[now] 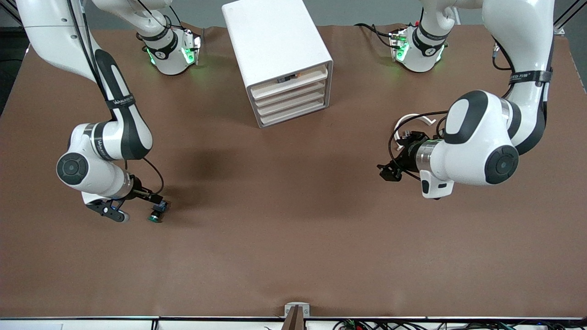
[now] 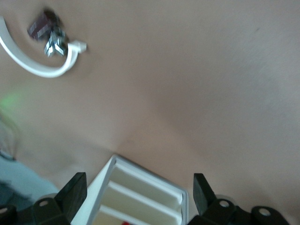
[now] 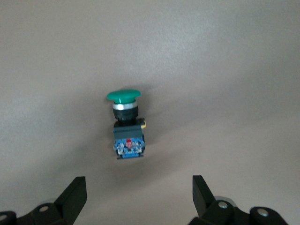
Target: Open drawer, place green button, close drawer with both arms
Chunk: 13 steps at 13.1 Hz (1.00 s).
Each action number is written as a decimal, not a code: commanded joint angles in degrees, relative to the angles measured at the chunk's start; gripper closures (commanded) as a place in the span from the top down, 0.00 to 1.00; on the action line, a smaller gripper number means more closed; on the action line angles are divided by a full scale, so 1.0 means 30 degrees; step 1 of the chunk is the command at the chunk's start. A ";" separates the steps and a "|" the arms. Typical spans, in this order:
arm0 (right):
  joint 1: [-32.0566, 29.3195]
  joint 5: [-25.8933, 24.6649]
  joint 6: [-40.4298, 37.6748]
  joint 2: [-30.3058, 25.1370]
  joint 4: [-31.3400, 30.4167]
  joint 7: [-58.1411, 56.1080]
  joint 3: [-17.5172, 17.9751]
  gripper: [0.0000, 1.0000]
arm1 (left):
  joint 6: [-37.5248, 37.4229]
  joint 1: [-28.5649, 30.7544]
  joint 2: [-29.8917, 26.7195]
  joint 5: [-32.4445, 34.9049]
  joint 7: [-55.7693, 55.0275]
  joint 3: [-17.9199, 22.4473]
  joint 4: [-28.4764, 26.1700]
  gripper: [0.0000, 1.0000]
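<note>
The white cabinet [image 1: 275, 41] stands at the table's robot side, its four drawers all shut; the third drawer from the top [image 1: 291, 106] is shut. The button [image 1: 157, 213], green cap and dark blue body, lies on the table toward the right arm's end. My right gripper [image 1: 134, 206] is open and empty just beside it; in the right wrist view the button [image 3: 126, 126] lies ahead of the open gripper [image 3: 138, 185]. My left gripper [image 1: 395, 158] is open and empty, pointing at the cabinet [image 2: 140, 197], which shows between its fingers [image 2: 75, 187].
A white arc [image 1: 415, 118] lies by the left arm; it shows in the left wrist view [image 2: 42, 68] with small dark clips [image 2: 47, 30] beside it. The top drawer shows a dark-and-orange item [image 1: 286, 79]. Brown table [image 1: 293, 229].
</note>
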 commanded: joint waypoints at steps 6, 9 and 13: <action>-0.0102 -0.0022 -0.0047 0.3161 0.2704 -0.1871 -0.0013 1.00 | -0.0538 -0.1302 0.3012 -0.2096 -0.8005 -0.0041 0.0477 1.00; -0.0073 0.0007 0.1592 0.3895 0.2733 -0.2335 -0.0013 1.00 | -0.0538 -0.2537 0.3890 -0.2649 -1.0960 -0.0041 0.0506 1.00; -0.0219 0.0124 0.2413 0.4249 0.2792 -0.3687 -0.0013 1.00 | -0.0538 -0.3329 0.4478 -0.4376 -1.2232 -0.0012 0.0506 1.00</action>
